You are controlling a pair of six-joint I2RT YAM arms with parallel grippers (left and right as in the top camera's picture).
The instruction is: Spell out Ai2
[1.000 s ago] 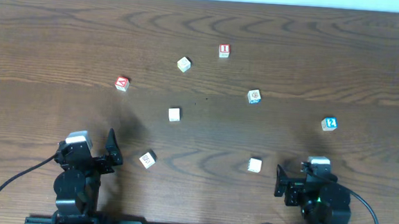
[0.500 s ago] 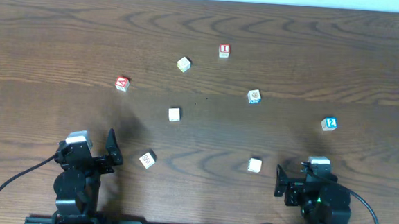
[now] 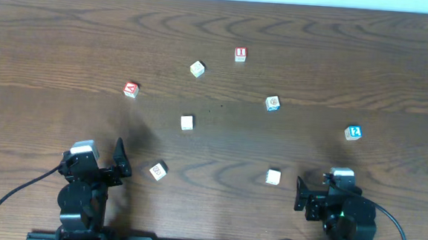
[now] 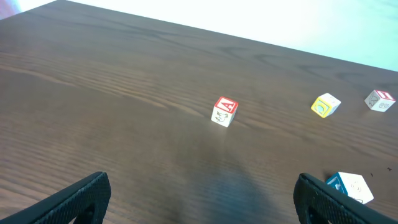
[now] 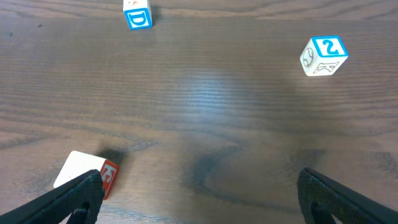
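Left tool (image 4: pixel 202 194) and right tool (image 5: pixel 199 186) both released, empty. Red-faced cube (image 4: pixel 224 111) reads "A", white cube (image 3: pixel 240 55) red "I", blue cube (image 5: pixel 324 55) "2"; well apart on wooden surface (image 3: pixel 55 36).

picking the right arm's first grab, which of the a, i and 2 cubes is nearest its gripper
The 2 cube, blue-topped, ahead of the right gripper. The A cube lies far left, the I cube farthest back.

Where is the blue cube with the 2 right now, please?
In the overhead view the blue 2 cube sits on the right side of the table, with the orange-and-blue marked cube its nearest neighbour, to its left and slightly farther back.
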